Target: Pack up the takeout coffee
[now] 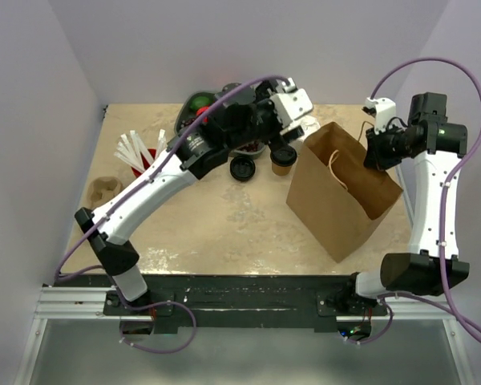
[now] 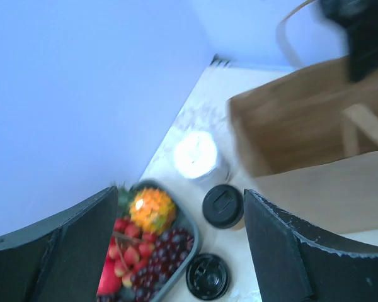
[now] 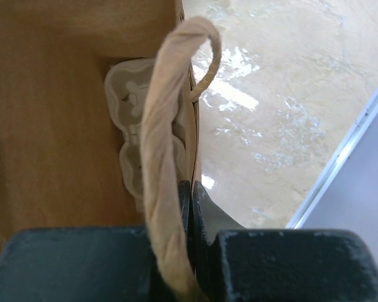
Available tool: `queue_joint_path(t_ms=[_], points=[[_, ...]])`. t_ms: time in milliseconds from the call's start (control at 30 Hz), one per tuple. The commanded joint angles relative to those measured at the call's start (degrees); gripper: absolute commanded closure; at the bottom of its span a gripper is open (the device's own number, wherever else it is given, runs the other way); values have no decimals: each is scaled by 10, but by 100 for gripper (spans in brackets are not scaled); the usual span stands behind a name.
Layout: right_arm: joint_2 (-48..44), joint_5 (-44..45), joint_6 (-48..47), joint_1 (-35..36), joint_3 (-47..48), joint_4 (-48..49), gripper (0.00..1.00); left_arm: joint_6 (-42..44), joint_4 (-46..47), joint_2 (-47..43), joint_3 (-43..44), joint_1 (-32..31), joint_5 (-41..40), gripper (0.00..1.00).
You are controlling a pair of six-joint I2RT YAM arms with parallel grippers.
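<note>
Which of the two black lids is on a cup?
The lid right beside the bag: it closes the small brown cup. The other lid lies on the table, with no cup under it.

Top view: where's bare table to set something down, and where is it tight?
Bare: the near-centre table between the left arm, the paper bag and the front edge. Crowded: far centre, where fruit tray, loose lid and takeout coffee bunch beside the bag.
</note>
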Motion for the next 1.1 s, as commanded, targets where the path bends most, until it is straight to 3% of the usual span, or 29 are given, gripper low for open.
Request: queue_joint_path(t_ms=[0, 133, 267, 333, 433, 567, 767, 1067], points=[[9, 24, -33, -18, 20, -18, 100, -63, 2, 42, -9, 47, -2, 16], [13, 25, -36, -18, 17, -16, 100, -84, -8, 98, -3, 92, 78, 18], [26, 24, -21, -19, 32, -15, 100, -54, -91, 182, 96, 107, 138, 20], [31, 20, -16, -20, 39, -18, 100, -41, -109, 205, 101, 114, 158, 19], [34, 24, -13, -20, 42, -20, 100, -32, -103, 234, 103, 119, 136, 18], [38, 23, -1, -19, 49, -28, 100, -129, -98, 289, 167, 129, 109, 17], [40, 24, 19, -19, 56, -36, 100, -263, -31, 307, 138, 138, 84, 16], [37, 31, 30, -20, 53, -38, 100, -299, -28, 357, 154, 137, 73, 16]])
